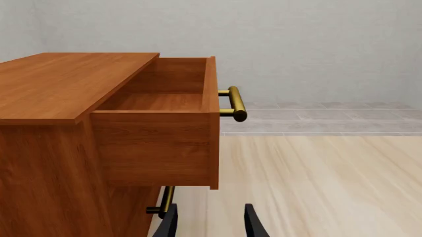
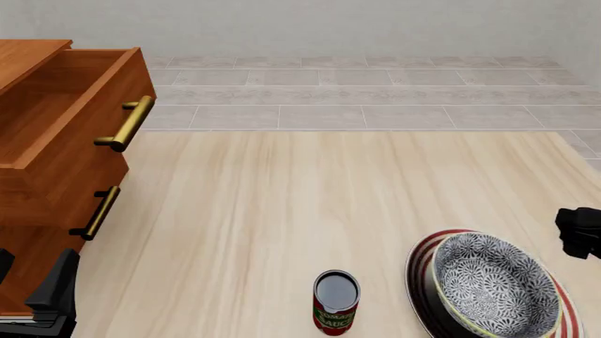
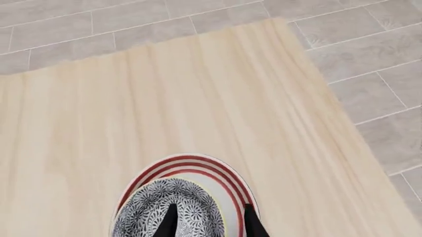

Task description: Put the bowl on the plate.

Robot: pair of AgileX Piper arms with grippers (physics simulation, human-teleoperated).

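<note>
The blue-grey floral bowl (image 2: pixel 493 285) sits on the white plate with red rings (image 2: pixel 420 262) near the table's front right corner. In the right wrist view the bowl (image 3: pixel 165 210) covers most of the plate (image 3: pixel 197 165). My right gripper (image 3: pixel 210 211) hangs open above them, one finger over the bowl and the other over the plate's rim, holding nothing. Only a dark part of the right arm (image 2: pixel 580 231) shows at the front view's right edge. My left gripper (image 2: pixel 33 273) is open at the front left beside the cabinet, and its fingers (image 1: pixel 170 222) are empty.
A wooden cabinet (image 2: pixel 38 176) with its top drawer (image 1: pixel 165 101) pulled out and brass handles (image 2: pixel 127 123) stands at the table's left. A small red-labelled can (image 2: pixel 336 301) stands upright left of the plate. The table's right edge (image 3: pixel 343 128) runs close to the plate.
</note>
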